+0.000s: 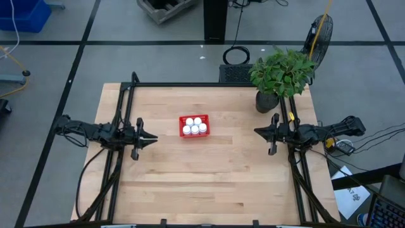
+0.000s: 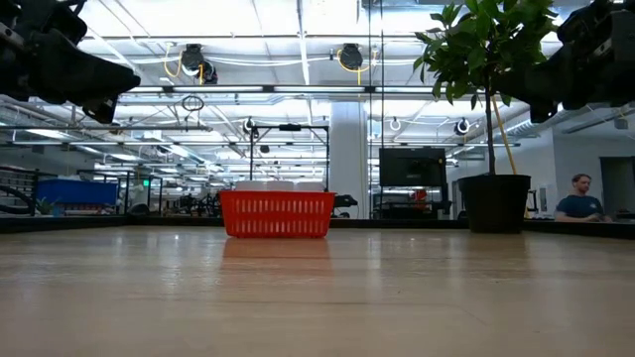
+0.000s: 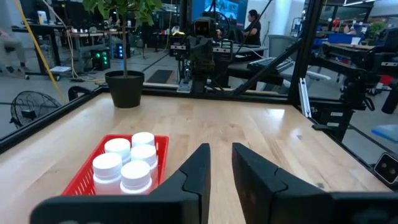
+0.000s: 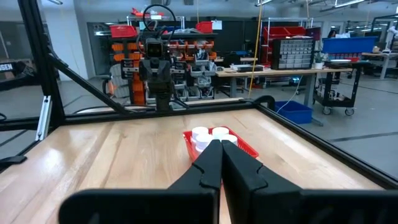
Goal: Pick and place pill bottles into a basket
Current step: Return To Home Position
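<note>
Five bottles (image 1: 194,126) in basket (image 1: 181,118) mid-table — left gripper (image 1: 155,137) narrowly open, right gripper (image 1: 256,132) closed — both empty, well apart.

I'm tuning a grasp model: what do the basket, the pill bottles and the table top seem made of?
The basket: likely plastic, red, judging by its thin moulded lattice walls. The pill bottles: probably matte white plastic, with smooth round caps. The table top: pale wood planks, visible grain and seams.
</note>
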Action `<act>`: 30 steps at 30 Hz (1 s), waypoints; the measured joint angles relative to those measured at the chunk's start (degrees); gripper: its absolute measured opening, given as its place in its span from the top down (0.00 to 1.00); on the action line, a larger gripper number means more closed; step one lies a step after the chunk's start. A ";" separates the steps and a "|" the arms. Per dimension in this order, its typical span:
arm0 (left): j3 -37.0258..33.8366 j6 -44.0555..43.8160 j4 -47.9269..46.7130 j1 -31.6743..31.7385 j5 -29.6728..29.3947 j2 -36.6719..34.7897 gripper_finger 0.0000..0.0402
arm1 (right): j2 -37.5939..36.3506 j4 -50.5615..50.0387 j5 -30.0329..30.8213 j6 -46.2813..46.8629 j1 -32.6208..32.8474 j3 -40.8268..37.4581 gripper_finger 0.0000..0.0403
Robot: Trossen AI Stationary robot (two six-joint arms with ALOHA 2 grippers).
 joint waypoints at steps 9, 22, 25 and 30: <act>0.00 -0.05 -0.04 0.00 -0.01 0.00 0.86 | 0.00 0.00 -0.04 0.00 0.00 -0.02 1.00; 0.00 -0.03 -0.07 0.00 -0.01 0.00 0.87 | 0.00 0.00 -0.07 0.00 0.00 -0.02 1.00; -0.02 -0.05 -0.07 0.00 -0.01 0.00 0.86 | 0.00 0.00 -0.07 0.00 0.00 -0.02 1.00; -0.02 -0.05 -0.09 0.00 -0.01 0.00 0.85 | 0.00 0.00 -0.09 0.00 0.00 -0.02 1.00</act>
